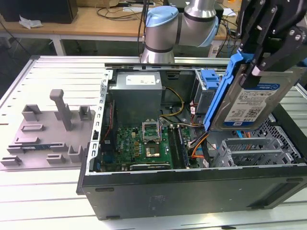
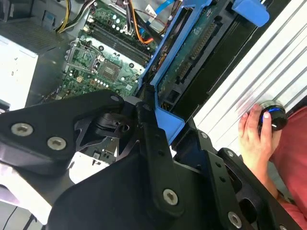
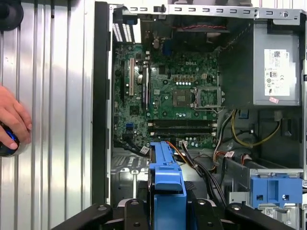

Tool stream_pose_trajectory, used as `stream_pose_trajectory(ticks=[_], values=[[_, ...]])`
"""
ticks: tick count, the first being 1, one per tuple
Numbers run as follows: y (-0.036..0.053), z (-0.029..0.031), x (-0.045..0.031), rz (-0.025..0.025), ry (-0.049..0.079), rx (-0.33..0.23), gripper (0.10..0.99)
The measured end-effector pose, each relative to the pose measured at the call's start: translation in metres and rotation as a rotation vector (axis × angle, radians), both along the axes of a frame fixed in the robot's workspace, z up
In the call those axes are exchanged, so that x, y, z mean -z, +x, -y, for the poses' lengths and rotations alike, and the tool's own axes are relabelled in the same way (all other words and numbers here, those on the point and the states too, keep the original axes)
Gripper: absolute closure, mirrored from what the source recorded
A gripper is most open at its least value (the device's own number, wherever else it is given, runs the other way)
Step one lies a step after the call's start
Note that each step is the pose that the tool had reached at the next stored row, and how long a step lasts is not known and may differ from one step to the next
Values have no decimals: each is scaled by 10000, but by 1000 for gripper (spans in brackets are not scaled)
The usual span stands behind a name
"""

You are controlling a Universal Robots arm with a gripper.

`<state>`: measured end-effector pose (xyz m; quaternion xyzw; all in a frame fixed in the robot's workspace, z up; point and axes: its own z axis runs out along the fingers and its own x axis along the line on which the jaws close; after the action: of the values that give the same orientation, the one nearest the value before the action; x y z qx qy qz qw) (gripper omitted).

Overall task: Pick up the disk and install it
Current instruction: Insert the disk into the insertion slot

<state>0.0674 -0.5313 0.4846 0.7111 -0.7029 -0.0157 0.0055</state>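
One grey-and-blue arm stands behind the open computer case and bends over toward the exterior view's right. Its black end effector hangs there above the case's drive cage. The end effector is clamped on the disk, pinching its upper end, and the disk hangs in the air, touching nothing else that I can see.

The disk is tilted, with its long axis running steeply from the end effector down into the case. Its lower end is just above the cage and near the orange and black cables. The blue bracket runs along the edge toward the exterior view's left. The labelled face is turned to the exterior camera, and the green circuit-board side shows in the second wrist view. The label is white and blue, with print too fine for me to make out. The power supply carries a white sticker, also not legible from here.

The motherboard lies flat in the case. A grey fixture sits on the slatted metal surface at the exterior view's left. A person's hand rests on a round dark knob beside the case.
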Motion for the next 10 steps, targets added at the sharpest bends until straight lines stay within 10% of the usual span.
stream_pose_trajectory(ticks=[7, 10], values=[[251, 80, 2, 0, 1, 0, 722], [158, 35, 18, 102, -6, -14, 722]])
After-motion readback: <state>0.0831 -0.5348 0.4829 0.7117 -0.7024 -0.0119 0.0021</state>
